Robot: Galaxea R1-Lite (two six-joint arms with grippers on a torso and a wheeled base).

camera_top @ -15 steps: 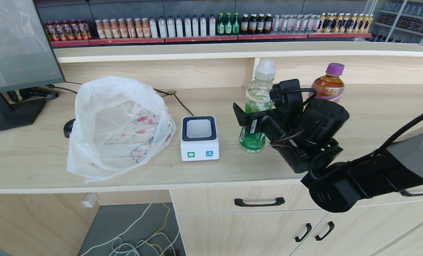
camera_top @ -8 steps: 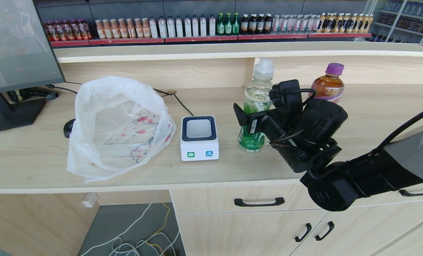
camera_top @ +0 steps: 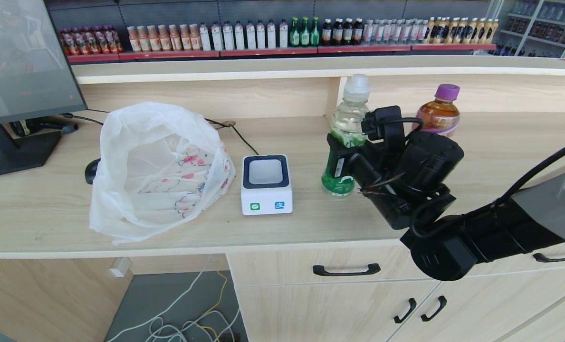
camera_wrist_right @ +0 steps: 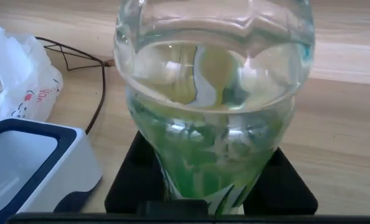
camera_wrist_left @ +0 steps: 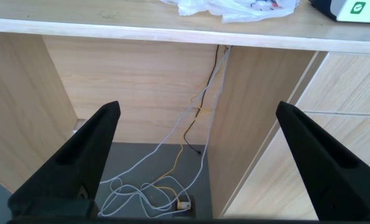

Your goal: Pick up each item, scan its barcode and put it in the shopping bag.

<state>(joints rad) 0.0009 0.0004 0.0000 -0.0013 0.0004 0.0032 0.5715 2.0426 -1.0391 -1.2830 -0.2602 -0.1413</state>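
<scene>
the right claw (camera_top: 343, 159) is clenched on the lower body of the clear plastic bottle with green label and white cap (camera_top: 347, 118), holding it upright at 3 o'clock of the white box scanner (camera_top: 266, 184) on the wooden table (camera_top: 49, 209), probably so its label can be swung over the scan window. the white plastic shopping bag (camera_top: 156, 171) sits open-mouthed at the scanner's 9 o'clock, ready to receive it. the left claw (camera_wrist_left: 197, 109) stays released above the table height, out of the way.

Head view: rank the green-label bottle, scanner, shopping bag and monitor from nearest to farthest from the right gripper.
1. green-label bottle, gripped by the right gripper.
2. scanner, just to its left.
3. shopping bag, farther left.
4. monitor, at the far left.
</scene>
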